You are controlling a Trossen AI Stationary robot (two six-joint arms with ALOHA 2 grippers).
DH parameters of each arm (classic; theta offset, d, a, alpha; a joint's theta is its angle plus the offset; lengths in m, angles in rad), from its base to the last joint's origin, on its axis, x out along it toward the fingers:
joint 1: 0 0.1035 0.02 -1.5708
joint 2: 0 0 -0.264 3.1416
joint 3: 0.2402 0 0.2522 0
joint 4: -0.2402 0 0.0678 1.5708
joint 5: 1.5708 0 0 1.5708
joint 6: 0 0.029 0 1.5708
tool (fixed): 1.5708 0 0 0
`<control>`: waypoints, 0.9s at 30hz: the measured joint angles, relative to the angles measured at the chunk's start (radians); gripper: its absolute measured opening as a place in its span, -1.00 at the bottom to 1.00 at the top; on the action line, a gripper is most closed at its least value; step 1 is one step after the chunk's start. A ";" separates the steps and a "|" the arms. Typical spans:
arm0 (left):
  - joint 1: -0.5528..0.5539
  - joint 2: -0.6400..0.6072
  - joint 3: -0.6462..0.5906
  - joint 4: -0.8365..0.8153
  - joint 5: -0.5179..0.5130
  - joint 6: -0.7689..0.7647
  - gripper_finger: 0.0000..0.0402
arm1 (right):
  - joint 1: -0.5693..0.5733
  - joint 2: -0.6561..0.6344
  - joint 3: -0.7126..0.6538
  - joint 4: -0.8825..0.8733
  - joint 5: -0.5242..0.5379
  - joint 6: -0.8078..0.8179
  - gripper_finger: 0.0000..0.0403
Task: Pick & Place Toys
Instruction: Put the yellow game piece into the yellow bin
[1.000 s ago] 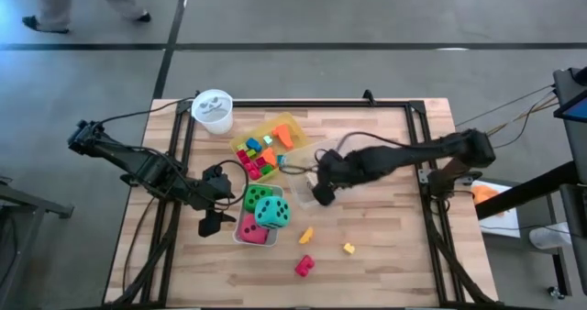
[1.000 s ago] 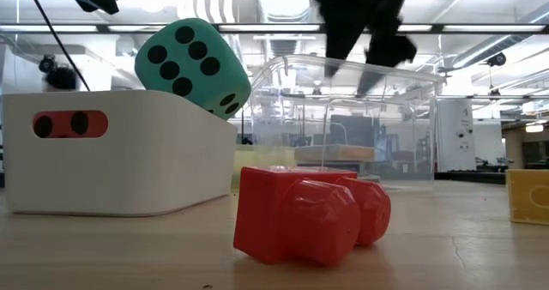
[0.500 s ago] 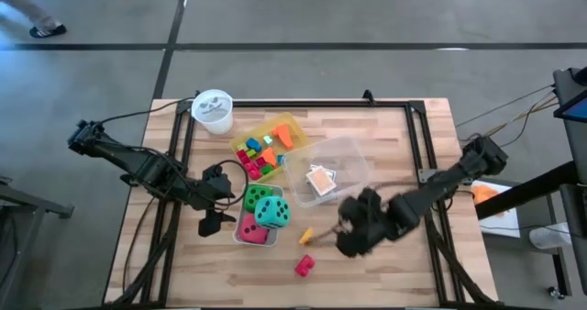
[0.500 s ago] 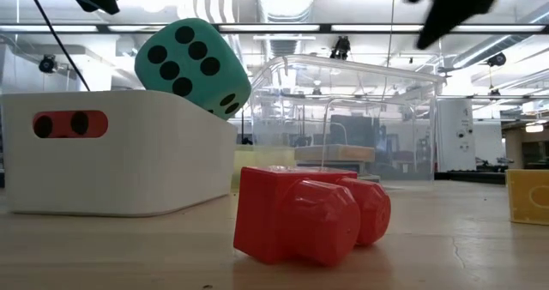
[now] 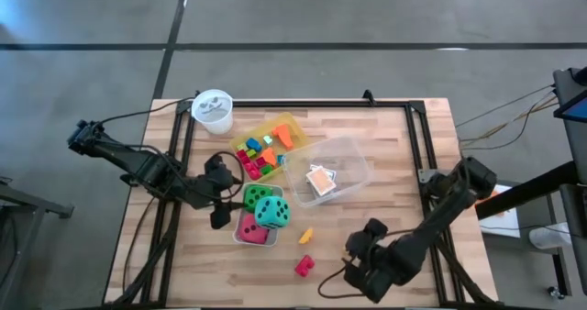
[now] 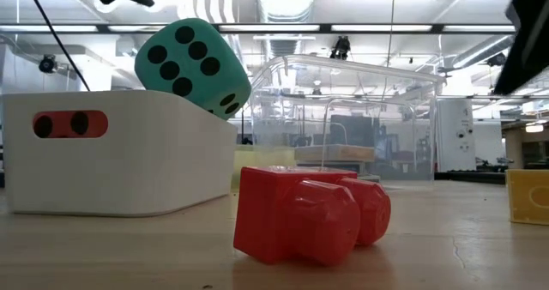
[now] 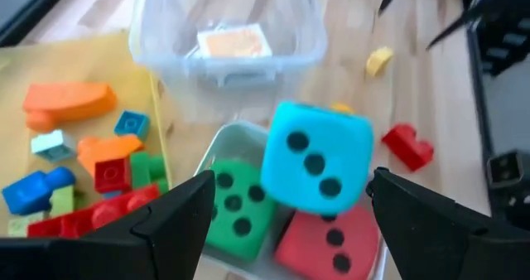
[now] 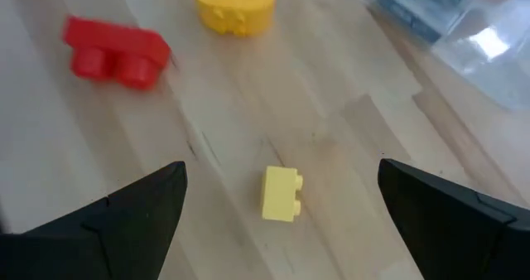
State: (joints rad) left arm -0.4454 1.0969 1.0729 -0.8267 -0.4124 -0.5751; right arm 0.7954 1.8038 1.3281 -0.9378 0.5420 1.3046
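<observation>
Tabletop, overhead view: a pale wooden slab (image 5: pixel 385 145) in a black frame, standing on a grey concrete floor crossed by dark lines. My left gripper (image 5: pixel 218 214) hangs beside the white bin (image 5: pixel 240 235), which holds the green die (image 5: pixel 253 198), teal die (image 5: pixel 271 211) and red die (image 5: pixel 251 227). My right gripper (image 5: pixel 359 271) is over the near edge of the table, close to the red block (image 5: pixel 304 265). A yellow wedge block (image 5: pixel 306 235) lies between that block and the bin. The yellow tray (image 5: pixel 295 125) carries many small blocks; touching it is the clear box (image 5: pixel 353 154) with a card pack (image 5: pixel 318 181) inside. A white cup (image 5: pixel 213 111) stands at the far left corner.

Table-height view: the red block (image 6: pixel 309 213) fills the foreground on the wood grain. The white bin (image 6: pixel 120 153) sits to its left with the teal die (image 6: pixel 190 63) sticking above the rim. The clear box (image 6: pixel 360 123) is behind. Beyond is a hall with ceiling strip lights and shelving.

Left wrist view: my left fingers (image 7: pixel 170 222) are spread wide with nothing between them, above the three dice in the bin.

Right wrist view: my right fingers (image 8: pixel 141 205) are also spread wide and empty. A small yellow block (image 8: pixel 281 193) lies on the bare wood between them; the red block (image 8: pixel 116 52) and yellow wedge block (image 8: pixel 232 7) lie farther off.
</observation>
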 joint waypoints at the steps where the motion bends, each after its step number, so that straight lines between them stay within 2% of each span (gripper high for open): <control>1: 0.000 0.000 0.000 0.015 -0.004 0.000 0.57 | 0.003 0.019 0.000 0.001 0.000 0.004 0.94; 15: 0.001 0.000 0.000 0.041 -0.007 -0.001 0.57 | 0.026 0.195 -0.003 0.012 -0.022 0.057 0.94; 27: 0.001 0.000 0.000 0.045 -0.007 -0.001 0.57 | 0.004 0.215 -0.046 0.018 -0.016 0.050 0.94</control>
State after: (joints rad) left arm -0.4446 1.0969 1.0729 -0.7818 -0.4191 -0.5762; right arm 0.7990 2.0186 1.2825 -0.9195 0.5262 1.3544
